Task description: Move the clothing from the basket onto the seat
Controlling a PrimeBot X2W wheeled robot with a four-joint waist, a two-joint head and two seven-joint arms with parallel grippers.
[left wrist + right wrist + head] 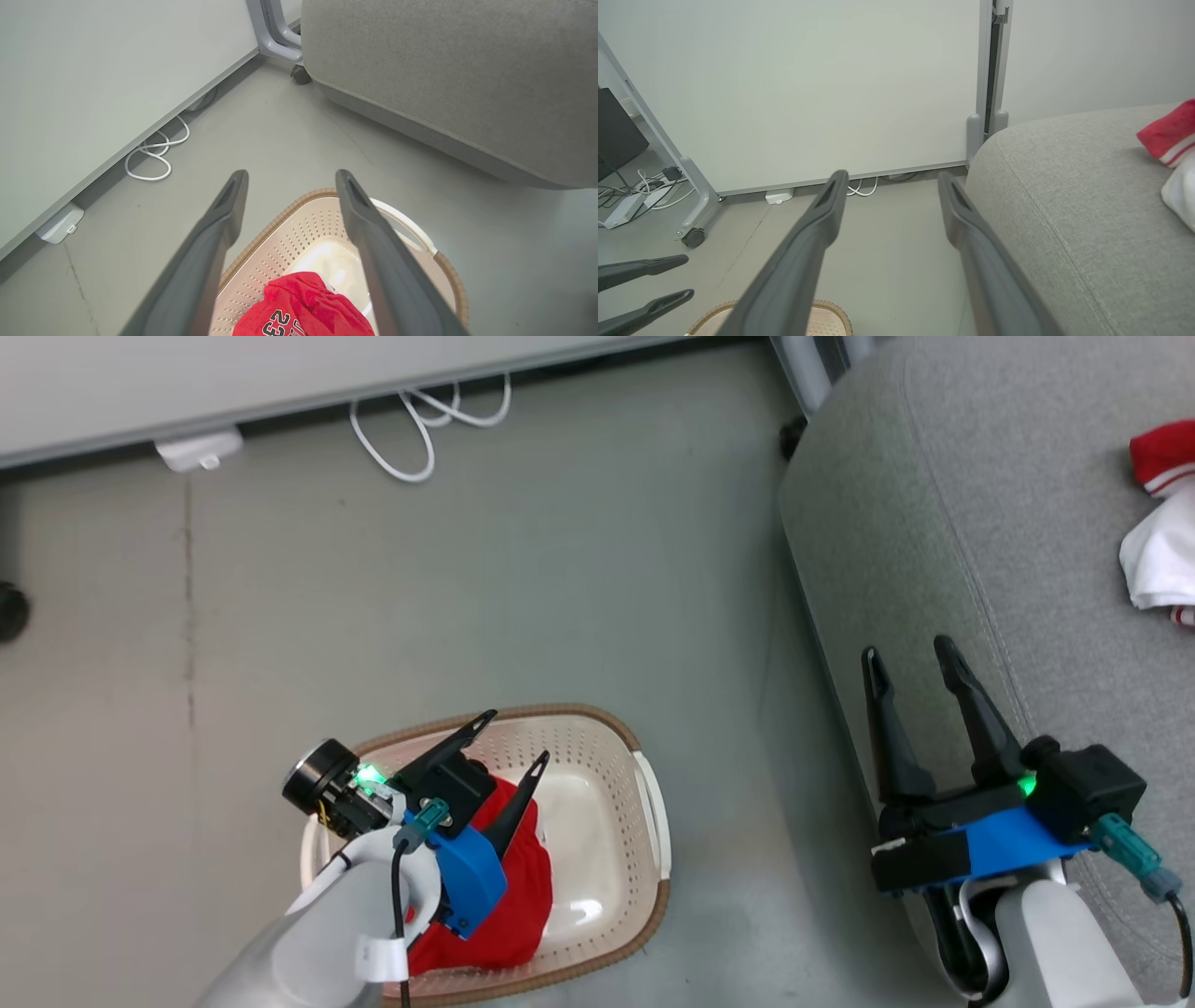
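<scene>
Count: two red jerseys, one basket, one seat.
One red jersey lies bunched in the basket on the floor (dark number print shows in the left wrist view). The second jersey lies on the seat, white lining showing. A white cable loops by the wall, well clear. The left claw hangs over the basket, tilted, jaws wide and empty. The right claw is over the seat's edge nearest the basket, jaws wide and empty.
</scene>
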